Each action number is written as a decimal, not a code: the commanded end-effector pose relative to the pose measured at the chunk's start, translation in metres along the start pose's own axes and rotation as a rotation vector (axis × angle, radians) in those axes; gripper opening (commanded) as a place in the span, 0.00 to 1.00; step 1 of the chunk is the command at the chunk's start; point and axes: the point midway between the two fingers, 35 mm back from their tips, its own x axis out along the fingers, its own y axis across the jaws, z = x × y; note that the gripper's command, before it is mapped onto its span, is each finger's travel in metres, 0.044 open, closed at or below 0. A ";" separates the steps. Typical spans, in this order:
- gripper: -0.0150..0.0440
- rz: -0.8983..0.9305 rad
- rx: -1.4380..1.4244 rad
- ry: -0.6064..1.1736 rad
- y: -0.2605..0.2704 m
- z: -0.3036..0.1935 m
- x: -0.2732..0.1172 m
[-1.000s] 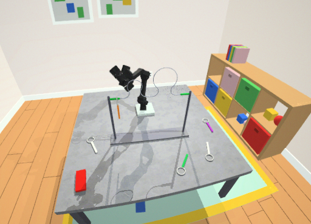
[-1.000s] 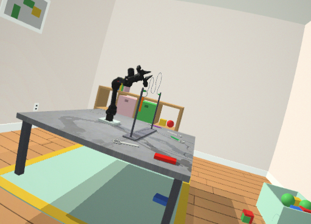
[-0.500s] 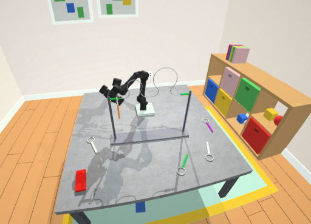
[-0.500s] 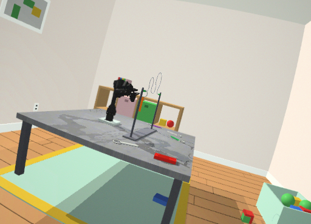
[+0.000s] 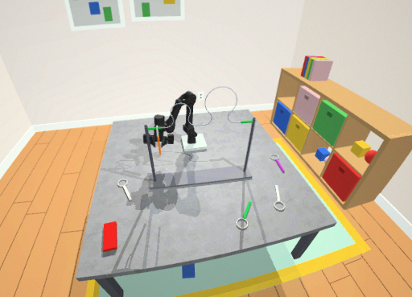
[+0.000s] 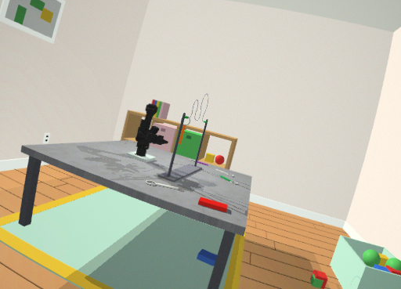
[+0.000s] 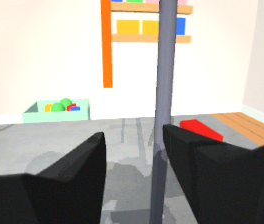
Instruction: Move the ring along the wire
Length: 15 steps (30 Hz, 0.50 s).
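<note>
The orange handle hangs down from its ring on the green part beside the left post. My gripper is partly open and empty. It points toward the handle from the robot's side, with a gap between. In the wrist view the handle's lower end is above and left of centre between the fingertips, and the post is farther right. The grey wire loops to the other green part at the right post.
The stand's base lies on the table. Spare rings lie around it: white-handled, green-handled and purple-handled. A red block lies at the front left in the top view.
</note>
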 end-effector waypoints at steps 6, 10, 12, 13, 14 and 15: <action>0.53 0.028 0.097 0.017 0.014 -0.014 -0.007; 0.53 0.027 0.097 0.015 0.010 0.010 0.019; 0.53 0.027 0.096 0.014 0.010 0.023 0.031; 0.53 0.027 0.096 0.013 0.010 0.029 0.036; 0.53 0.027 0.096 0.013 0.011 0.032 0.039; 0.53 0.027 0.096 0.013 0.011 0.034 0.040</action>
